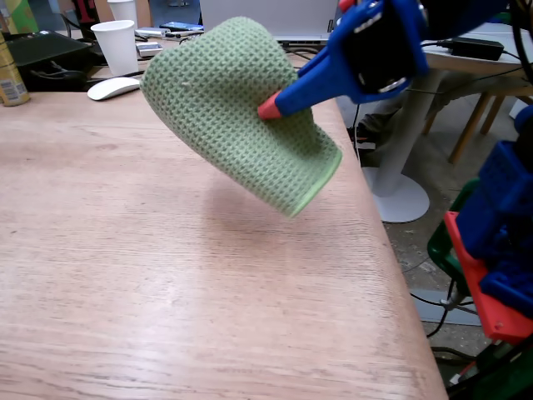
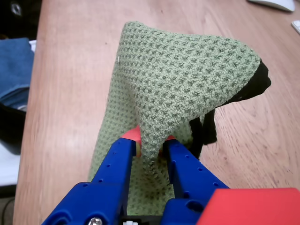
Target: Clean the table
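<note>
A green waffle-weave cloth (image 1: 237, 108) hangs in the air above the light wood table (image 1: 125, 275), lifted clear of the top with its shadow below it. My blue gripper (image 1: 268, 107) with red tips is shut on a fold of the cloth, coming in from the upper right in the fixed view. The wrist view shows the cloth (image 2: 178, 89) draped up and forward from between the two blue fingers (image 2: 115, 164), with the gripper (image 2: 150, 143) pinching its lower fold. A dark patch shows at the cloth's right corner in that view.
At the table's far edge stand a white paper cup (image 1: 117, 46), a white mouse (image 1: 114, 87) and a can (image 1: 10, 79). The table's right edge drops off to the floor, where a round white pedestal base (image 1: 400, 196) and the arm's blue-and-red base (image 1: 495, 250) sit.
</note>
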